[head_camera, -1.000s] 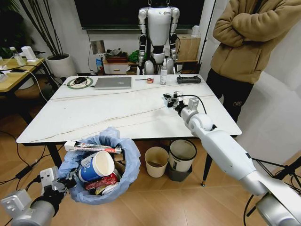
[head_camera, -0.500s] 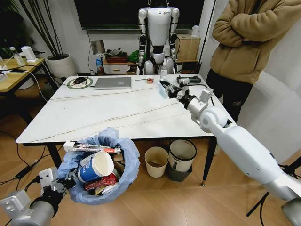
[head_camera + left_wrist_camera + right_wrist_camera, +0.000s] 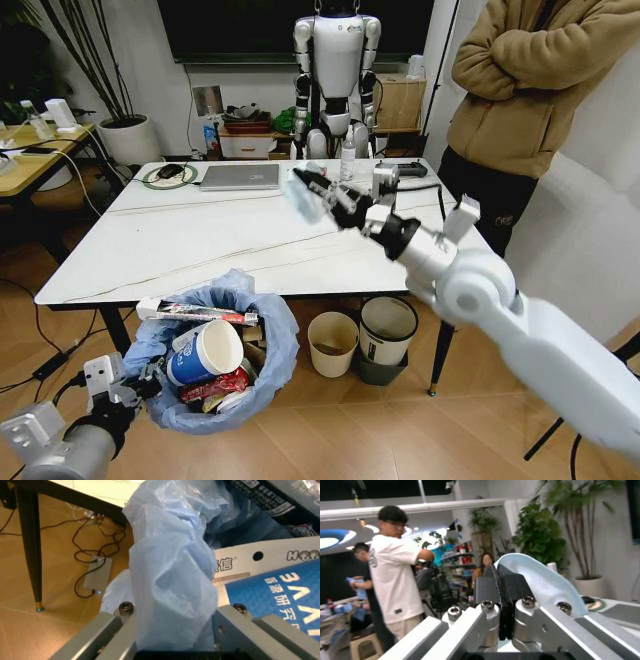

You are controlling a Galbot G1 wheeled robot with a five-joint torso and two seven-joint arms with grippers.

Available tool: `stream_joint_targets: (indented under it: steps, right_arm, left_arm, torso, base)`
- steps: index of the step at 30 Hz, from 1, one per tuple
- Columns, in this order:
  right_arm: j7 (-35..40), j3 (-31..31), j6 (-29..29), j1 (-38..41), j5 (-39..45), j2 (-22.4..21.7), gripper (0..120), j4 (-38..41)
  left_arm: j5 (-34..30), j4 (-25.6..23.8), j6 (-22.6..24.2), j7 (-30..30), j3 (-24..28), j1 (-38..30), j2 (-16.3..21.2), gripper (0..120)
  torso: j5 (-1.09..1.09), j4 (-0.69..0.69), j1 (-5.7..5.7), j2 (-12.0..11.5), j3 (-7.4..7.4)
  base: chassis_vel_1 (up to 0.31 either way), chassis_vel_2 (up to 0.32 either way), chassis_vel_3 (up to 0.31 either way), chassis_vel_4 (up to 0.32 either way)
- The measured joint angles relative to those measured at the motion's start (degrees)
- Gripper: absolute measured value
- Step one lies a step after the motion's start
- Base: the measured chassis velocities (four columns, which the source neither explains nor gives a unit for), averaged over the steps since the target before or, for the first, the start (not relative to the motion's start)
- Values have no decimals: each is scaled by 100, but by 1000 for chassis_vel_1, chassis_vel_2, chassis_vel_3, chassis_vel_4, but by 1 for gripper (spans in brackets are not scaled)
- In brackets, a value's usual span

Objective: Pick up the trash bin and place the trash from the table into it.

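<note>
The trash bin (image 3: 215,350), a dark round bin lined with a light-blue bag (image 3: 170,562), hangs below the table's near edge at lower left. My left gripper (image 3: 140,388) is shut on its bagged rim (image 3: 172,637). Inside lie a blue-and-white paper cup (image 3: 205,352), a crushed red can (image 3: 215,385) and a flat packet (image 3: 195,314) across the rim. My right gripper (image 3: 318,192) is raised over the white table (image 3: 200,250), shut on a pale blue-white piece of trash (image 3: 300,198). In the right wrist view that piece (image 3: 540,585) sticks out past the closed fingers (image 3: 497,577).
At the table's far edge are a grey laptop (image 3: 240,176), a white spray bottle (image 3: 348,160) and a black controller (image 3: 402,170). A cream bin (image 3: 332,343) and a white bin with black rim (image 3: 388,335) stand under the table. A person stands at the right, a humanoid robot behind.
My right arm has lifted from the table's right side and swung left toward the middle, carrying the pale piece. The left gripper and the bin have stayed put.
</note>
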Motion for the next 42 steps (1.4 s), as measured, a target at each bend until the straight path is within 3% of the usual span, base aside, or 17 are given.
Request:
stream_joint_targets:
  steps: [6,12,20,42]
  right_arm:
    - [27,-442,170,-237,-6,-115,0,536]
    - [-121,-1015,377,-183,-2,64,0,623]
    - [-279,-1493,612,-100,-92,396,0,220]
    - [-458,-2074,794,-18,-313,811,0,-564]
  left_arm:
    - [19,-8,3,0,22,12,-20,0]
    - [45,-8,9,0,68,20,-70,0]
    - [37,-13,9,6,41,27,-65,0]
    - [17,21,21,3,62,-61,-71,0]
  torso:
    - [0,0,0,0,0]
    - [0,1,0,0,1]
    - [-1,1,1,0,1]
    - [0,1,1,0,1]
  base:
    - [0,0,0,0]
    - [0,0,0,0]
    - [0,0,0,0]
    - [0,0,0,0]
